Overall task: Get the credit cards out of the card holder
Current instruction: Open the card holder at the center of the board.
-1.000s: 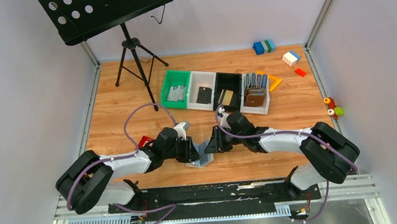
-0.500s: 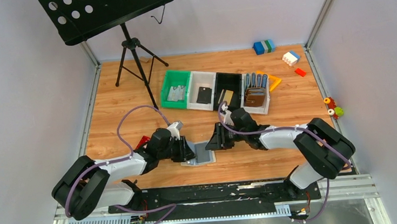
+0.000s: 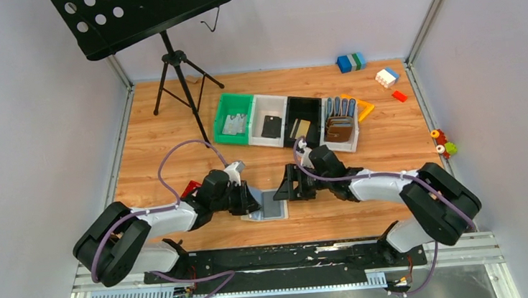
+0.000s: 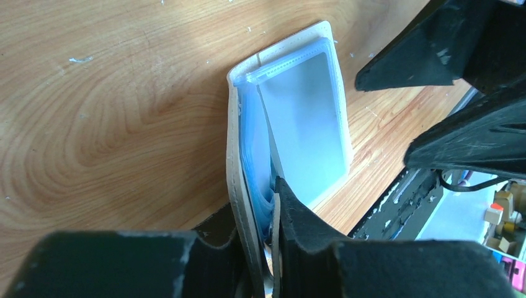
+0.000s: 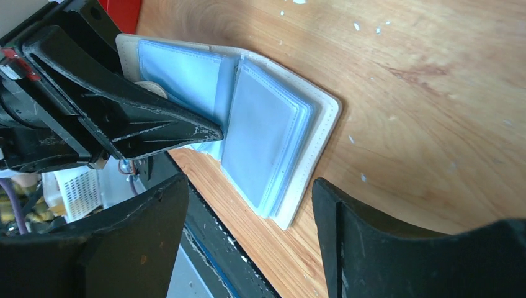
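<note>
We work on a wood table point(image 3: 390, 145) walled on three sides. A black stand point(image 3: 141, 12) occupies the far left corner. Both arms reach inward from the near edge and meet near the table's front centre.

A row of four bins point(image 3: 322, 126) sits at mid-table, well beyond the arms: green, white, black, white. The right-hand white bin carries brown wallets point(image 3: 339, 129).

The holder point(image 3: 270, 206) lies open on the table between the two grippers, its clear sleeves point(image 5: 260, 133) lying against the covers. We can see no cards in the sleeves.

The left gripper point(image 4: 263, 211) is clamped on the holder's near cover edge, one finger on each side, with the sleeves against the inner finger. The right gripper point(image 5: 248, 183) is spread wide, positioned just beside the holder's opposite side; its fingers point(image 5: 372, 236) are clear of the cover.

One gold-tan card point(image 3: 302, 128) rests tilted in the black bin. A dark card point(image 3: 271, 126) lies in the adjacent white bin.

Small bricks point(image 3: 351, 62) are scattered at the far right.
</note>
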Robot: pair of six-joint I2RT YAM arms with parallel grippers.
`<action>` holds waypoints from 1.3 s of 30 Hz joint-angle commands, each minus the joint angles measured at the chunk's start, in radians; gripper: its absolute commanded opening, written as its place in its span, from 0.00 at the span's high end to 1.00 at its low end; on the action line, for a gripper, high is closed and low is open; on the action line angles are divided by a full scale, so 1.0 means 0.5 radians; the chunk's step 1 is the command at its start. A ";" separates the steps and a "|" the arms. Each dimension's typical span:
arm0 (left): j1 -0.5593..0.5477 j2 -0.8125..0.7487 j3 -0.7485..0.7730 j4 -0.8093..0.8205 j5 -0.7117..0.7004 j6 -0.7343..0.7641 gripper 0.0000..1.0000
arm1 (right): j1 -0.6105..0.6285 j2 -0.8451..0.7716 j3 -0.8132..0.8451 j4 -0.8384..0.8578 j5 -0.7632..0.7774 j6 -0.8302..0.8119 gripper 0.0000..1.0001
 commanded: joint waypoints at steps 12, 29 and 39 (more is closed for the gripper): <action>0.002 0.209 0.011 -0.017 -0.049 0.058 0.85 | 0.104 0.076 -0.056 0.016 0.086 0.068 0.25; 0.002 0.286 0.024 -0.003 -0.040 0.073 0.87 | 0.118 0.222 -0.126 0.450 -0.050 0.288 0.30; 0.001 0.222 0.062 -0.108 -0.066 0.105 0.87 | 0.126 0.173 -0.081 0.504 -0.141 0.364 0.36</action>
